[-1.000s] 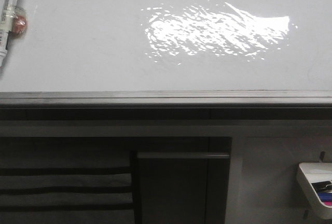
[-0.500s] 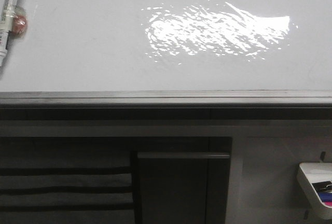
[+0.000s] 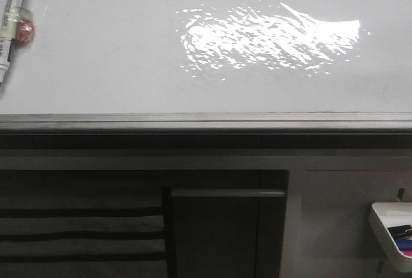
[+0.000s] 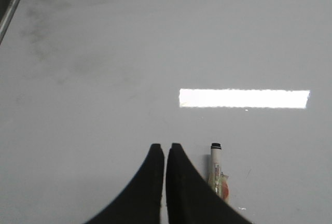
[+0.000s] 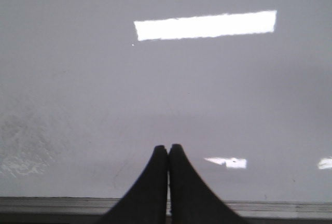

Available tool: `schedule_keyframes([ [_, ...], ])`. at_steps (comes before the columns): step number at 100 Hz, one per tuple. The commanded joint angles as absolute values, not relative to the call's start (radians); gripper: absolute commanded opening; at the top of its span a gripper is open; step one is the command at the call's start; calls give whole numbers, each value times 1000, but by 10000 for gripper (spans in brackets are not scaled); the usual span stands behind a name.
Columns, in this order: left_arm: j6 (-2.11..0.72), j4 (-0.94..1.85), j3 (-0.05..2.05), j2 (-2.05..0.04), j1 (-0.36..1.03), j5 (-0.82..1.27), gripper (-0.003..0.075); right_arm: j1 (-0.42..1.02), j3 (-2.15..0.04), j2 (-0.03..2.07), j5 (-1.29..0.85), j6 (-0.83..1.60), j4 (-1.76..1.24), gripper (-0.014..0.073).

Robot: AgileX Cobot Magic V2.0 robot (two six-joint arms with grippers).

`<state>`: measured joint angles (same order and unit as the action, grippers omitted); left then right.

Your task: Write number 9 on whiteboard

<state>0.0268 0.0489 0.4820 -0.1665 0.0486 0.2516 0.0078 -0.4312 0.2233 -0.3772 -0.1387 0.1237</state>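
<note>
- Evidently no figure is drawn: the large glossy white whiteboard [image 3: 116, 65] looks blank, though glare hides part.
- Left end effector [image 4: 165, 149] and right end effector [image 5: 168, 149] are pressed together, empty.
- Capped white marker [image 4: 215, 164] lies beside the left one, unheld.

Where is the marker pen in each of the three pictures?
Front view: the marker pen lies at the far left edge of the whiteboard, black cap up.
Left wrist view: the pen lies beside the shut left gripper.
Right wrist view: not in it.
Shared landmark: the bright glare patch on the board shows in all three.
</note>
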Motion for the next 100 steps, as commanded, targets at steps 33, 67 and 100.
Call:
schedule_keyframes([
  [33, 31, 6, 657, -480, 58, 316, -20, 4, -594, 459, -350, -138, 155, -72],
  [67, 31, 7, 657, -558, 58, 313, -20, 4, -594, 460, -350, -138, 155, -72],
  [100, 31, -10, 657, -564, 58, 285, 182, 4, -594, 460, -350, -138, 165, 163],
])
